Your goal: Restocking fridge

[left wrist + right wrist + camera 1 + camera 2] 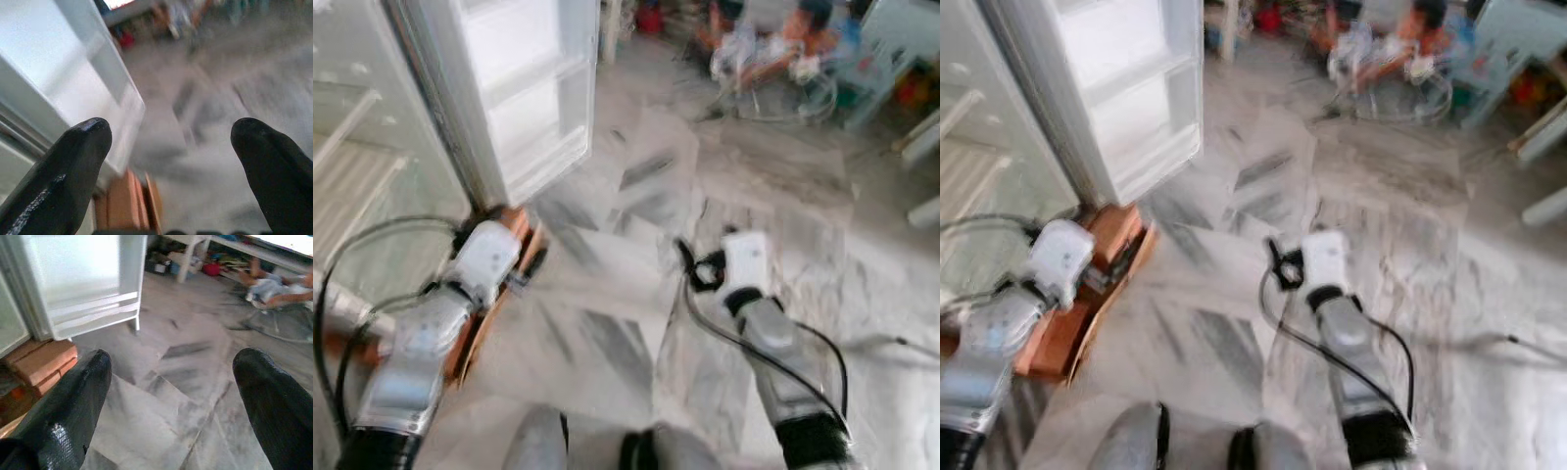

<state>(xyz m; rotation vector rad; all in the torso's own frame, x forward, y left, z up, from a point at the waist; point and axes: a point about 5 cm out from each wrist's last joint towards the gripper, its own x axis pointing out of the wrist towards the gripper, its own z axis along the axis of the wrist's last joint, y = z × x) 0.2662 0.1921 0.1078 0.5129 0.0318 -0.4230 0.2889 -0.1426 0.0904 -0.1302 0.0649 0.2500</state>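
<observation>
Fridge stands at far left, interior shelves visible, though blur makes their contents unreadable. Its door hangs open, white door bins apparently bare. At the foot of the fridge lie reddish bricks on a wooden board.

Left gripper is held low near the door's bottom edge, above the bricks; its fingers are spread wide with nothing between them. Right gripper hangs over bare marble floor, well apart from the fridge; fingers likewise wide apart and empty.

At far right, beyond the floor, sits a blurred clutter of coloured items near pale furniture; these cannot be identified.

Assessment: the door is open, so access is ready. No stock item is in either gripper or identifiable nearby. Restocking proper appears not yet begun, or the robot is between items; goods remain to be fetched and shelved, and the door closed.
</observation>
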